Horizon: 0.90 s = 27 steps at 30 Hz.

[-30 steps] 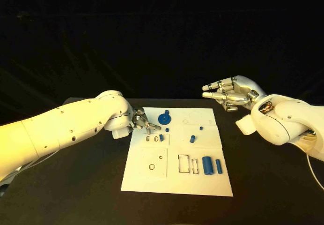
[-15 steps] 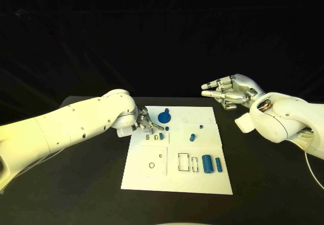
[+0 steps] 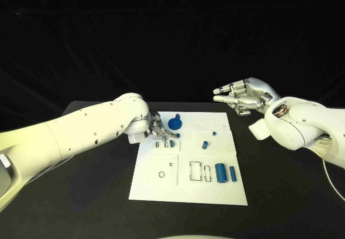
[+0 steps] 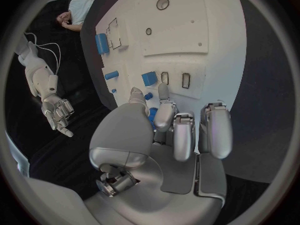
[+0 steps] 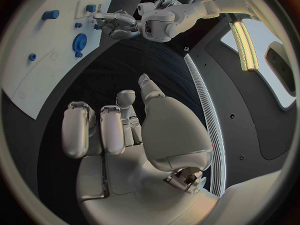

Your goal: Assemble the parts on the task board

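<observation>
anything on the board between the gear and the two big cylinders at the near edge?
Yes. In the head view, a small blue peg lies between the gear and the cylinders, on the task board.

black table (image 3: 287, 189), dark backdrop (unlit)

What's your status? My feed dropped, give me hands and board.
Left hand down at task board's far left, fingertips by small blue part, grip unclear. Right hand slightly open, raised off board's far right. Nothing in the way.
</observation>
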### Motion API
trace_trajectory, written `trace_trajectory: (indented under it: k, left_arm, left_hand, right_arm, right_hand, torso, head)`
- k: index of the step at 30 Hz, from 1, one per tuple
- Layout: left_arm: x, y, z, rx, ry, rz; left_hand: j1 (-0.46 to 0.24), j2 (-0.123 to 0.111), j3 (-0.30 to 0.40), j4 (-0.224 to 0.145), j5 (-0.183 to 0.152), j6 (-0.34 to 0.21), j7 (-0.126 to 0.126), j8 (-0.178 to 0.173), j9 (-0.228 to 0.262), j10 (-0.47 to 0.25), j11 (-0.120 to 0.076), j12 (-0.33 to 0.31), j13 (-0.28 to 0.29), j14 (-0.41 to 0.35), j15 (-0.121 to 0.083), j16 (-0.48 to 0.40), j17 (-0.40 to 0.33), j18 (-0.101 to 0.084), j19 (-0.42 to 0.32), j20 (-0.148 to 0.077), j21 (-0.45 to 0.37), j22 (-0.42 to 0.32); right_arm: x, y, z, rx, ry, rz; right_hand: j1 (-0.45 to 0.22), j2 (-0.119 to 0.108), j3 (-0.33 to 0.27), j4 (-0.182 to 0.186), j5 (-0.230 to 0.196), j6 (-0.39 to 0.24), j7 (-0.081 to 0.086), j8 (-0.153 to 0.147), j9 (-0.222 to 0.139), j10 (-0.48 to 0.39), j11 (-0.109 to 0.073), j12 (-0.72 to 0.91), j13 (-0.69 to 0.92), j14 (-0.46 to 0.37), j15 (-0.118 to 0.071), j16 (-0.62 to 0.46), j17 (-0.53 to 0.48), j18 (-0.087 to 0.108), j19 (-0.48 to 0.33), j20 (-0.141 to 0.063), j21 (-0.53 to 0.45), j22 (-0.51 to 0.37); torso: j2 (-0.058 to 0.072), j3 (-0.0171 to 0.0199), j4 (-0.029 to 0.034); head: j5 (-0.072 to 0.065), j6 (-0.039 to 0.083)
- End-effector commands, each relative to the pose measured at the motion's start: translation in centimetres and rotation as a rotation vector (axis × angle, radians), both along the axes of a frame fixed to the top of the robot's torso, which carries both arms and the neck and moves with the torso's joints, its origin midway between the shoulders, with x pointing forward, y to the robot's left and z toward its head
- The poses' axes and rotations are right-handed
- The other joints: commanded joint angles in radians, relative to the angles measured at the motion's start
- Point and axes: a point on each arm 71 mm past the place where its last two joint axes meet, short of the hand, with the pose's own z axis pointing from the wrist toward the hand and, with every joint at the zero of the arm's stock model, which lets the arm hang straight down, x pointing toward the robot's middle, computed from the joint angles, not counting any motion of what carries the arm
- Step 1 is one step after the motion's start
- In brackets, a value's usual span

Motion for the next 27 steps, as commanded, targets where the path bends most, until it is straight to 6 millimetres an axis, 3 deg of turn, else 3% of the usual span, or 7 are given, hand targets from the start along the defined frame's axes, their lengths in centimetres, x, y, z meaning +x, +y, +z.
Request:
trace_trajectory:
  k: [1,27]
  left_arm:
    - [0.0,-0.3,-0.2,0.009,0.019,-0.026]
    - [0.0,-1.4,-0.5,0.011,0.039,-0.05]
  left_hand:
    - [0.013,0.001,-0.005,-0.001,-0.003,-0.008,0.003,0.006,0.005,0.002,0.0,0.003,0.001,0.101,-0.006,0.002,0.263,-0.016,0.021,-0.003,0.007,0.067]
    - [0.032,0.015,-0.002,-0.001,-0.002,-0.014,0.003,0.016,0.023,0.003,0.001,0.003,0.004,0.101,-0.004,0.002,0.263,-0.016,0.022,-0.001,0.009,0.071]
  right_arm:
    - [0.0,0.2,-0.1,-0.011,0.001,0.022]
    - [0.1,0.6,-0.1,-0.019,-0.004,0.034]
  right_hand:
    - [0.001,0.008,-0.007,0.0,0.006,0.01,0.001,0.001,-0.001,0.001,-0.003,0.002,-0.002,0.038,-0.005,-0.006,-0.001,0.007,-0.01,-0.001,-0.004,-0.002]
    - [0.002,0.009,-0.009,0.0,0.01,0.01,0.0,0.001,-0.001,0.001,-0.003,0.002,-0.003,0.038,-0.005,-0.007,-0.002,0.007,-0.011,-0.001,-0.005,-0.004]
  torso:
    - [0.001,0.0003,0.0]
    - [0.001,0.0001,0.0013]
  head:
    - [-0.001,-0.002]
    - [-0.001,-0.005]
